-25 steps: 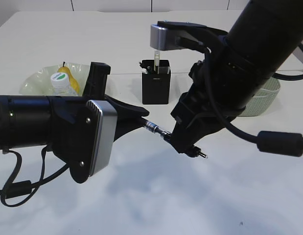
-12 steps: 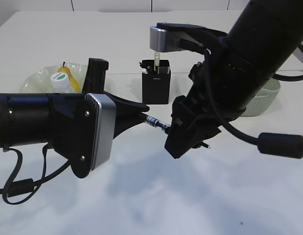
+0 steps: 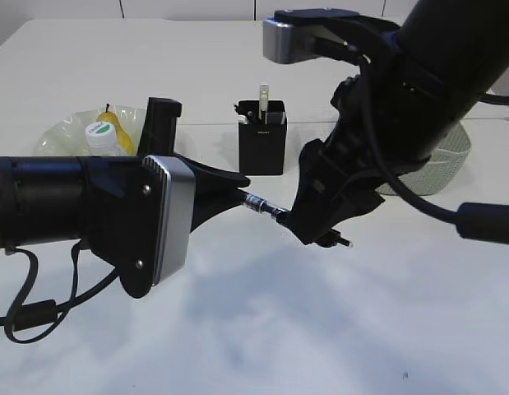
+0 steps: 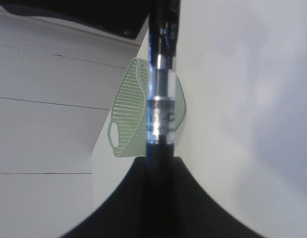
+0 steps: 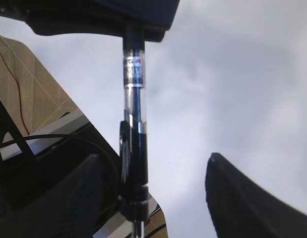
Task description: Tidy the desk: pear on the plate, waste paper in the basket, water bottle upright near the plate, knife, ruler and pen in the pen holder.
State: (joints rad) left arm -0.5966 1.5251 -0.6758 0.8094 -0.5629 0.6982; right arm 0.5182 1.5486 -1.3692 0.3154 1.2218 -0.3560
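Desk: large plain white smooth tabletop [image 3: 336, 329], white wall panels behind.
Left gripper [image 3: 238, 194]: clamped on one dark clear-barrelled pen [image 3: 266, 208], held above desk middle.
Right gripper [image 5: 153, 191]: jaws spread, pen between, not pinched.
Far edge: one matte black square pen holder [image 3: 261, 146], one sage-green woven-pattern basket [image 3: 441, 164].

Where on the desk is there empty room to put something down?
The desk is bare across the whole front, below both arms, and at the far back behind the pen holder. It is crowded at the left around the plate and water bottle, and at the right by the basket.
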